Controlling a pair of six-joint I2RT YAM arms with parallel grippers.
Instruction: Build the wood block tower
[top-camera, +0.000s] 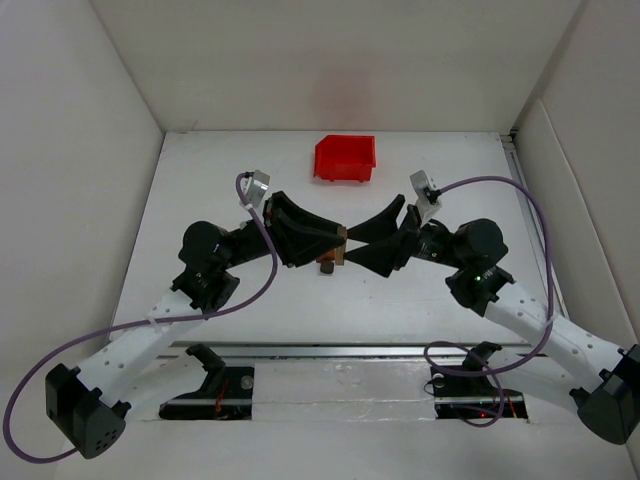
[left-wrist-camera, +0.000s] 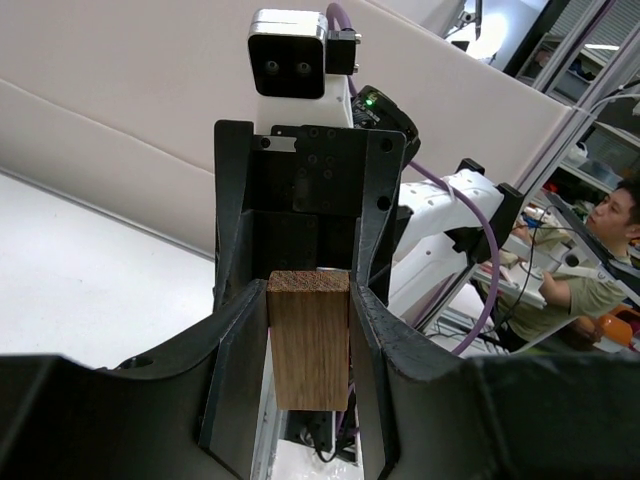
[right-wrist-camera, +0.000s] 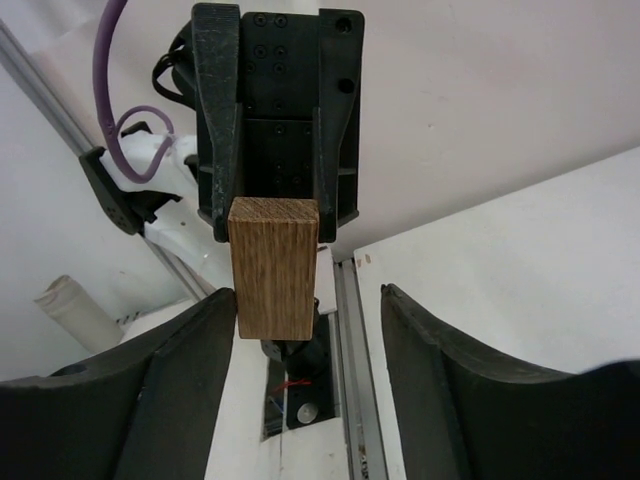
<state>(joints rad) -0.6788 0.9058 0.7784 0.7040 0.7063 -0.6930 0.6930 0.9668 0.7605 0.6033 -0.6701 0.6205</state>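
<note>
Left hand (left-wrist-camera: 308, 300) is clenched on a block (left-wrist-camera: 308, 345), held at centre above the surface (top-camera: 420, 290). Right hand (right-wrist-camera: 308, 295) is released, its fingers spread about the same block. Risk: uneven closing on handover could twist or drop the block onto the dark block (top-camera: 326, 267) beneath.

top view: held block (top-camera: 341, 246) mostly covered, too small | lower block (top-camera: 326, 267) shape unclear | left wrist: person (left-wrist-camera: 600, 255) cut off at edge
</note>
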